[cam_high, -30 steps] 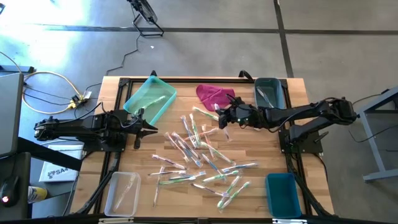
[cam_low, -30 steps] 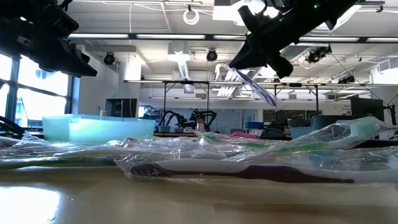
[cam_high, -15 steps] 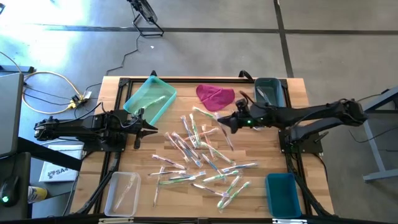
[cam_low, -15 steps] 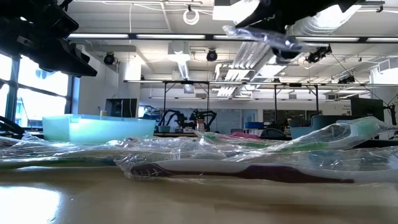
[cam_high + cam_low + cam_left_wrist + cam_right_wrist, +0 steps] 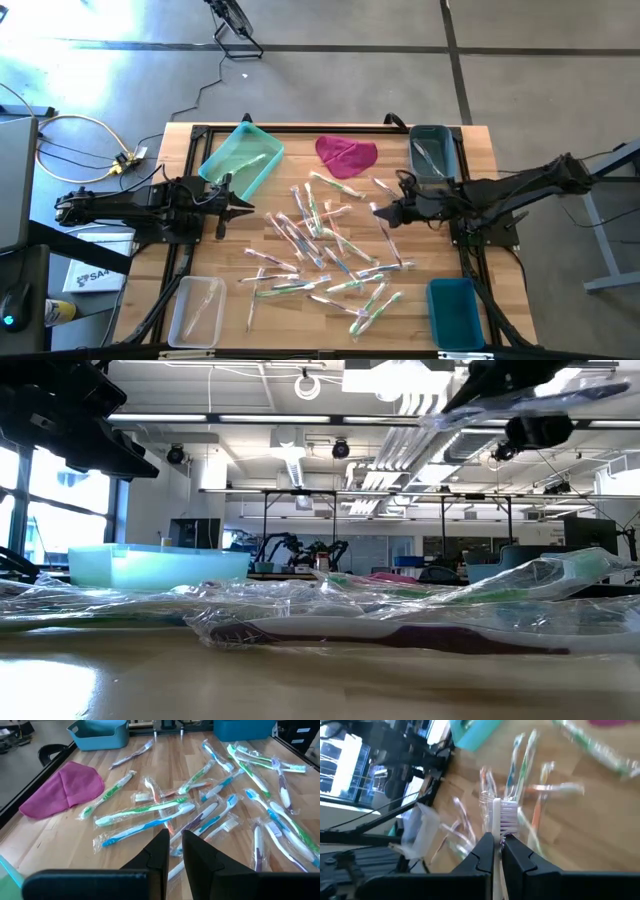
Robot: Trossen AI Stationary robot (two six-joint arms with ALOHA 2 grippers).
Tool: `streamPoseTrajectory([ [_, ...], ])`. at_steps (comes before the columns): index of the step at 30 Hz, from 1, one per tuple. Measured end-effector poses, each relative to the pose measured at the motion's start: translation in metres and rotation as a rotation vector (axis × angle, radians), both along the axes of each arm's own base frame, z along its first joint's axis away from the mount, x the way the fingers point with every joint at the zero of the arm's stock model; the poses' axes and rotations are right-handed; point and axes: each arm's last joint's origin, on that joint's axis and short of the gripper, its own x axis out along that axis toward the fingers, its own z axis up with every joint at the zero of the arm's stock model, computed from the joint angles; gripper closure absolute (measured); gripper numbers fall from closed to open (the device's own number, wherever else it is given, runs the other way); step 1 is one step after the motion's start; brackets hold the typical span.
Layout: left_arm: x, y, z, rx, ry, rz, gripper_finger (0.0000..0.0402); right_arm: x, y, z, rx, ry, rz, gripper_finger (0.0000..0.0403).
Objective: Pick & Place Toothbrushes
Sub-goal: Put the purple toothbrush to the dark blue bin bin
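High view: the right pincer is pressed together on one wrapped toothbrush, held clear above the bench. The held toothbrush's long axis runs from the fingers toward the near edge, slightly outward. The blue bin lies beyond its free end at the near right corner; the dark bin lies behind the pincer at the far right corner. Open room exists along the right edge. The loose toothbrushes lie mid-bench, just beside the right arm's path. The left pincer waits at the left side, beside the teal tray.

Low view: the held toothbrush shows high up, well above the pile.

Left wrist view: the left pincer's fingers stand nearly together, holding nothing; the magenta cloth lies apart from the pile.

Right wrist view: bristles project between the right fingers.
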Motion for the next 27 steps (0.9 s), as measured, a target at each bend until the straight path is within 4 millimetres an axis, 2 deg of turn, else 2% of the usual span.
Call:
streamPoseTrajectory([
  [8,0.000,0.000,0.000,-0.002,-0.001,0.000,0.0352,-0.012,0.023,-0.008,0.146,0.090,-0.004,0.0395],
  [16,0.000,0.000,0.000,-0.003,-0.002,0.001,0.0352,-0.029,0.040,-0.028,0.276,0.339,-0.027,0.0395],
  [20,0.000,0.000,0.000,-0.004,-0.003,0.001,0.0352,-0.037,0.047,-0.036,0.270,0.426,-0.060,0.0395],
  [27,0.000,0.000,0.000,-0.016,-0.005,0.006,0.0352,-0.036,0.061,-0.039,0.188,0.429,-0.066,0.0395],
])
